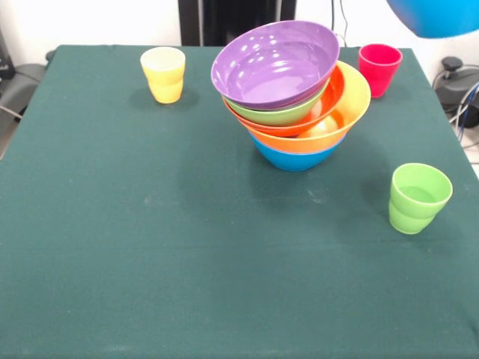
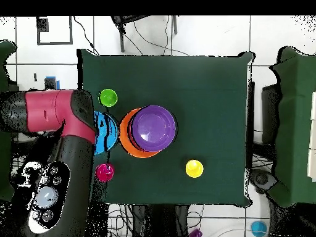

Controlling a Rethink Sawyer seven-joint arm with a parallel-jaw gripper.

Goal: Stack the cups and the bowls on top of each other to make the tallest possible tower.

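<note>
A leaning tower (image 1: pixel 293 97) of nested bowls, purple bowl (image 1: pixel 274 63) uppermost, stands toward the desk's (image 1: pixel 150 247) far edge. A blue bowl (image 1: pixel 436 16) hangs in the air just beside the tower, over the desk's side edge, under the arm (image 2: pixel 68 117). The gripper is holding the blue bowl.

No legible text, labels, brands or numbers in either view; bowls (image 1: pixel 277 63), cups (image 1: pixel 163 73) and table cloth (image 1: pixel 150 247) carry no markings.
</note>
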